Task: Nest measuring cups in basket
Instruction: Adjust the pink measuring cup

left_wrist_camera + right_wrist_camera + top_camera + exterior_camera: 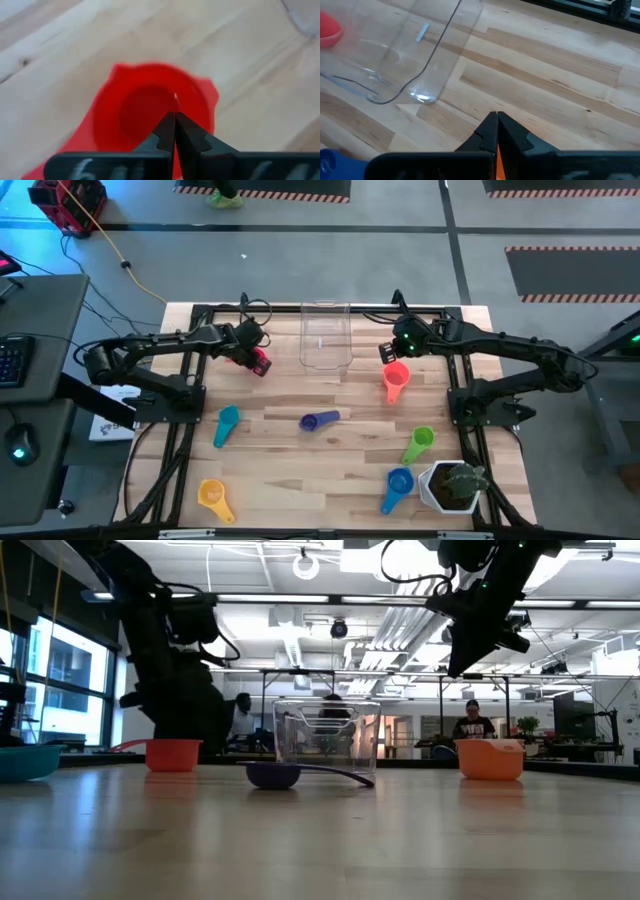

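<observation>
Up top, the high view looks straight down on the whole table (300, 450), both arms in shot and a strip of floor beyond the far edge. Down at table-top level, the low view stares flat across the wood into the room, the clear basket (327, 743) dead centre, the same basket (326, 335) the high view has at the far middle. The left wrist view sits very close above the pink cup (150, 107), pointing down at it so it looms large in the shot. The right wrist view hangs a bit farther off, angled down across the boards, catching the basket's corner (415, 60) and a sliver of that pink cup (329, 29)
</observation>
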